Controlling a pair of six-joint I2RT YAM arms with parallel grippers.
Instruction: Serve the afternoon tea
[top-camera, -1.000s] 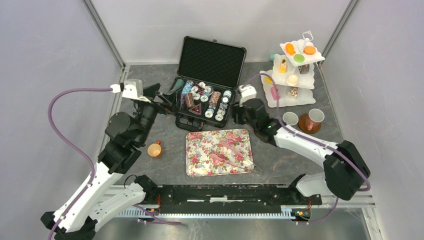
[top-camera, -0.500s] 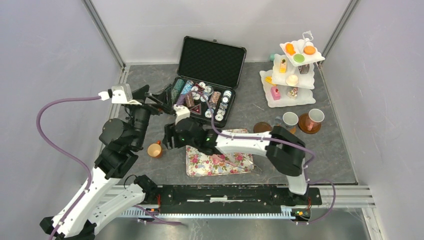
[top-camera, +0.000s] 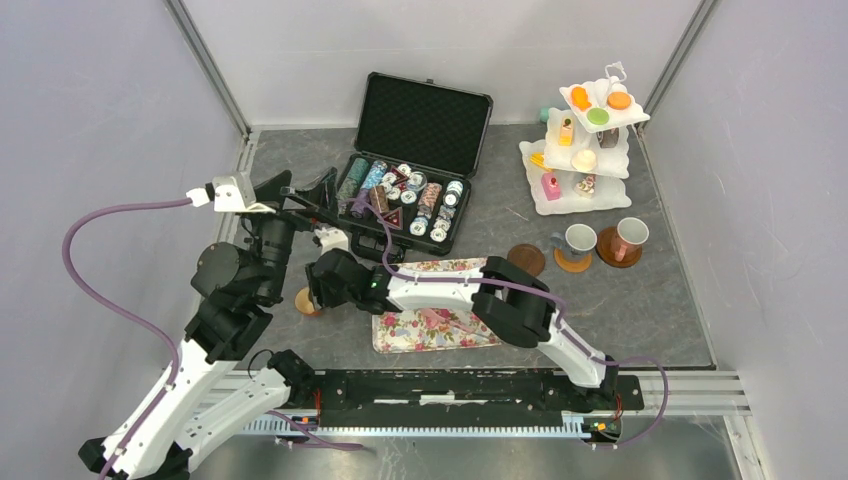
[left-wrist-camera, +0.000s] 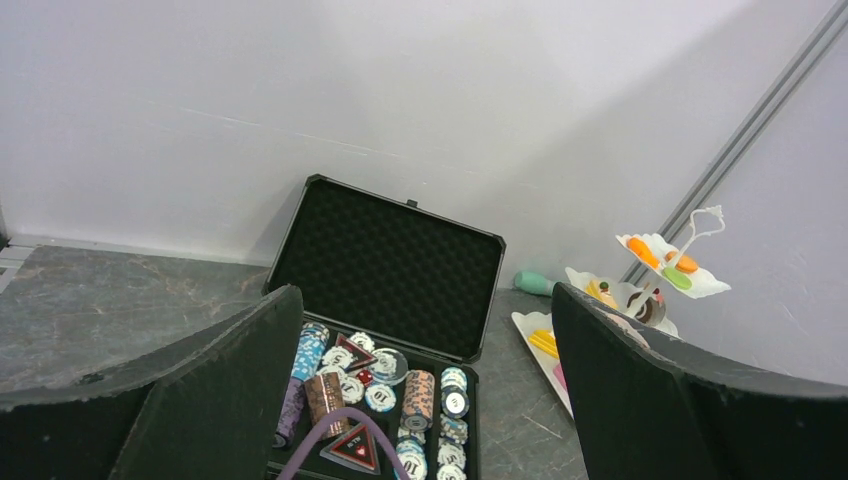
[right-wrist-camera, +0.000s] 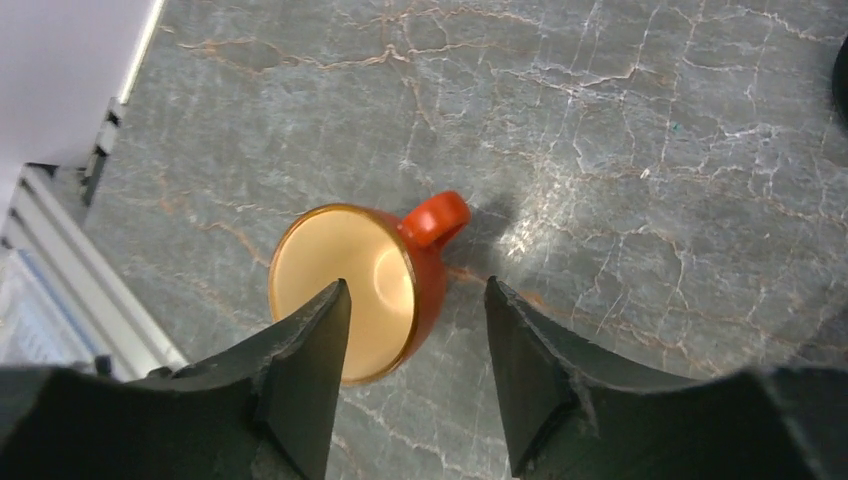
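An orange-brown mug (right-wrist-camera: 355, 290) stands upright on the table at the left, its handle to the right; in the top view (top-camera: 303, 301) it is partly hidden. My right gripper (right-wrist-camera: 417, 300) is open just above it, one finger over the mug's mouth, the other beside the handle; it also shows in the top view (top-camera: 318, 287). My left gripper (top-camera: 300, 188) is open and empty, held high over the table's left rear (left-wrist-camera: 428, 300). A grey mug (top-camera: 580, 239) and a white mug (top-camera: 630, 236) stand on saucers at the right. Toy cakes fill a white tiered stand (top-camera: 585, 140).
An open black case of poker chips (top-camera: 410, 200) stands at the back middle. A floral tray (top-camera: 440, 320) lies at the front middle under my right arm. An empty brown saucer (top-camera: 526, 259) lies right of it. A green object (left-wrist-camera: 535, 283) lies behind the stand.
My right arm has swung from the right side across the floral tray to the orange-brown mug at the left. My left gripper has drawn back a little to the left.
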